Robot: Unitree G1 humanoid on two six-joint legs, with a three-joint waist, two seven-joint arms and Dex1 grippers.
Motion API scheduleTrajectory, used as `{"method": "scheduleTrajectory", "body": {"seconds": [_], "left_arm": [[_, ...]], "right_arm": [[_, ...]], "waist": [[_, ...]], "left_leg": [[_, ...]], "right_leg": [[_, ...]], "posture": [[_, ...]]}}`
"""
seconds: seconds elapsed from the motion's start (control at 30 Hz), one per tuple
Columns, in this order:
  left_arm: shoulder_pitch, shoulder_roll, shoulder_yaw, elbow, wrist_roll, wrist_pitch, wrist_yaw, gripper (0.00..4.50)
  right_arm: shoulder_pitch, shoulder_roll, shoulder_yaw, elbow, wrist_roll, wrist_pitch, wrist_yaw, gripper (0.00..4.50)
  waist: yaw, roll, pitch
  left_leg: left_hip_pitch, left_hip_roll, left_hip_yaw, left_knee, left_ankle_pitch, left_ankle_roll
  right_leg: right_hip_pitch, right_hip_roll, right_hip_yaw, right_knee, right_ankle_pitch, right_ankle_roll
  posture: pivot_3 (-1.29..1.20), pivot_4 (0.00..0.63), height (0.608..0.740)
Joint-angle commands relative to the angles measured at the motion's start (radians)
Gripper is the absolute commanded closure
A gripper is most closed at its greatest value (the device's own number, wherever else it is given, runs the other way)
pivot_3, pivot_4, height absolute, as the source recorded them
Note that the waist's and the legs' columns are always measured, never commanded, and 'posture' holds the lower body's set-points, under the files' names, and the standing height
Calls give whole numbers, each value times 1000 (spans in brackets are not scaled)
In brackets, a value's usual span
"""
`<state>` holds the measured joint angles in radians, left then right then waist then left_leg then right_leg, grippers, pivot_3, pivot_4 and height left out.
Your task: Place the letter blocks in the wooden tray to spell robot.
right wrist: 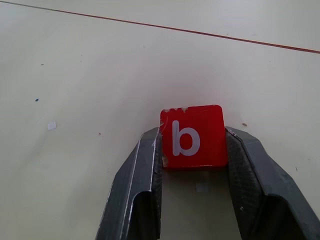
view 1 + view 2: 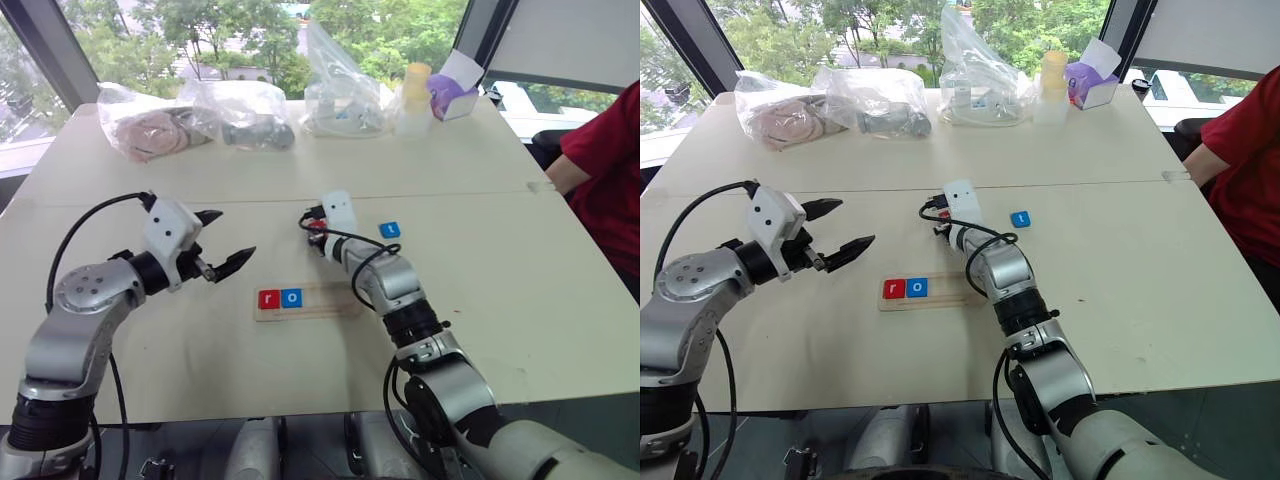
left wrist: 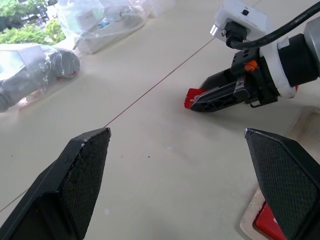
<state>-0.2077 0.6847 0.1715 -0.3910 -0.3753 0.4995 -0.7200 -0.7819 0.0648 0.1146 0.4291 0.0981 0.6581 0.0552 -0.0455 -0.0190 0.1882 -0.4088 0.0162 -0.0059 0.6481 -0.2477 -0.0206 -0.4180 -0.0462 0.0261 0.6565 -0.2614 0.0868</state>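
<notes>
Pale worktop point(image 2: 480, 300) is seen beneath a bank of windows with trees outside. At its middle the right pincer point(image 1: 192, 150) is closed on a red block point(image 1: 192, 136), gripped by its two side edges and lying flat on or just above the surface; a white lowercase "b" is read on its face. Left of it, the left pincer point(image 2: 225, 240) is held fully spread above the worktop, with nothing between its fingers.

Just near of the right pincer, the wooden tray point(image 2: 325, 303) is laid across the worktop. Two blocks are seated at its left end: a red block marked "r" point(image 2: 269, 298) and, touching it on the right, a blue block marked "o" point(image 2: 291, 297). The remaining slots are unfilled. Right of the right pincer, a blue block marked "t" point(image 2: 390, 229) is left loose. A second "o" cannot be found.

Along the far edge, clear plastic bags point(image 2: 240, 115) and a small purple box point(image 2: 452, 95) are kept. A person's red sleeve point(image 2: 605, 170) is seen at the right edge.

By judgement, the "b" is held only by thin edges, so it could be twisted or dropped during the lift. It could also be caught on the tray rim, or the seated "o" could be nudged, if the block is lowered too far left.
</notes>
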Motion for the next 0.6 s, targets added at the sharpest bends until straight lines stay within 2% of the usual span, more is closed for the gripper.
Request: {"method": "scheduleTrajectory", "body": {"seconds": [0.03, 0.1, 0.23, 0.33, 0.47, 0.6], "left_arm": [[-27, 10, -13, -39, -21, 1, -16, 0], [-23, 12, -32, -65, -42, 17, -37, 0], [-25, -27, -101, -120, -73, 46, -39, 0], [-36, -69, -153, -118, -68, 45, -23, 0], [-75, -109, -209, -80, -70, 38, -39, 0], [-84, -87, -255, -60, -53, 14, -100, 0]], "right_arm": [[-18, -20, 8, -70, -27, -14, 13, 3355], [9, -63, 13, -197, -32, 38, 36, 3355], [184, -194, -4, -653, -8, 263, 70, 3355], [293, -237, -42, -875, 9, 390, 66, 3355], [444, -226, -134, -1101, -8, 574, 8, 3355], [538, -155, -205, -1173, -1, 663, -28, 3355]], "waist": [[1, 0, 0], [2, 0, 0], [21, 0, 0], [27, 0, 0], [29, 0, 0], [22, 0, 0]], "left_leg": [[0, 0, 0, 0, 0, 0], [-1, 0, 0, 0, 0, 0], [-3, -1, -1, -1, 0, 0], [-3, -2, 0, -1, 0, 0], [-2, -1, 0, -1, 0, 0], [0, -1, 0, 0, 0, 0]], "right_leg": [[0, 0, 0, 0, 0, 0], [0, 0, 0, 0, 0, 0], [-1, -2, 0, -3, 0, 0], [0, -2, 0, -5, 0, 0], [-1, 2, 0, -3, 0, 0], [1, 3, 1, -3, -1, -1]], "posture": [[0, 150, 740], [0, 150, 740], [0, 150, 740], [0, 150, 740], [0, 150, 740], [0, 150, 740]]}}
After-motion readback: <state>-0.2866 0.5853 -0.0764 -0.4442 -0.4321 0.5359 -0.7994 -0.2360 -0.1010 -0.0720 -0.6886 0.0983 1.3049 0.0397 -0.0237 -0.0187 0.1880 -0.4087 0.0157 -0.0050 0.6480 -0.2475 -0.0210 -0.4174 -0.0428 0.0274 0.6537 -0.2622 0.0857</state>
